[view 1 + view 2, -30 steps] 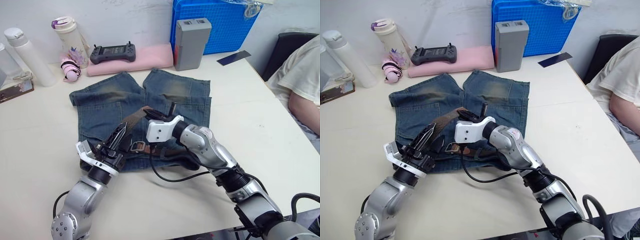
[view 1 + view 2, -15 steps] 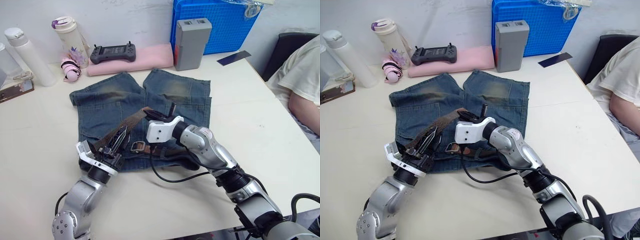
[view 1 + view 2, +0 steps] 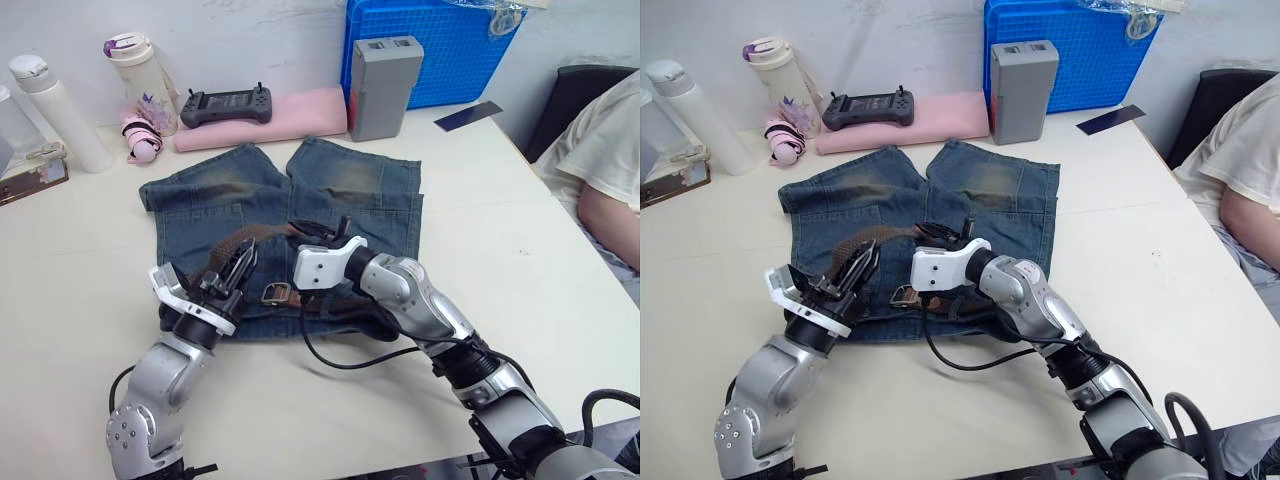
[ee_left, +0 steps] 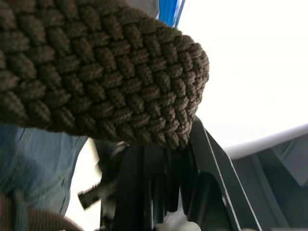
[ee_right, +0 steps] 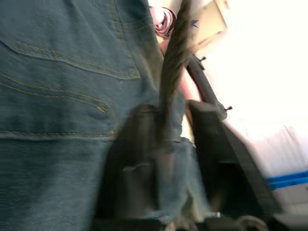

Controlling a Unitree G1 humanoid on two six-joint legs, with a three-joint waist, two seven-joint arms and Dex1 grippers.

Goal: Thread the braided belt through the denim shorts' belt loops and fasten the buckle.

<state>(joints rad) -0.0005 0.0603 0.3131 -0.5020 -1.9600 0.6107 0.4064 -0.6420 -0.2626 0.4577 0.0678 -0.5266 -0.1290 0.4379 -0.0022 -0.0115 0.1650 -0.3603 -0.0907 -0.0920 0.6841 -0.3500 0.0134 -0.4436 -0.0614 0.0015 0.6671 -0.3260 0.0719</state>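
The denim shorts [image 3: 230, 200] lie flat on the white table, waistband toward me. The braided belt [image 3: 245, 238] arches above them from my left gripper [image 3: 238, 272] to my right gripper [image 3: 318, 233]. Its other stretch lies along the waistband, with the silver buckle [image 3: 277, 293] between the two grippers. The left wrist view has the woven strap [image 4: 96, 72] pinched at the left fingertips [image 4: 207, 159]: that gripper is shut on it. In the right wrist view the strap [image 5: 172, 72] runs edge-on between spread fingers [image 5: 127, 163], so the right gripper is open. The belt loops are too small to make out.
A blue crate [image 3: 430, 50] and a grey box [image 3: 383, 85] stand at the back. A pink pad [image 3: 290, 120] carries a controller [image 3: 225, 105]. Bottles [image 3: 60, 115] stand at the back left. A person [image 3: 600, 170] sits at the right edge. A black cable [image 3: 340, 360] loops near the waistband.
My left gripper has shut on the belt strap and shifted slightly toward the back. My right gripper has opened around the strap. The belt's arch now bows more toward the back over the shorts.
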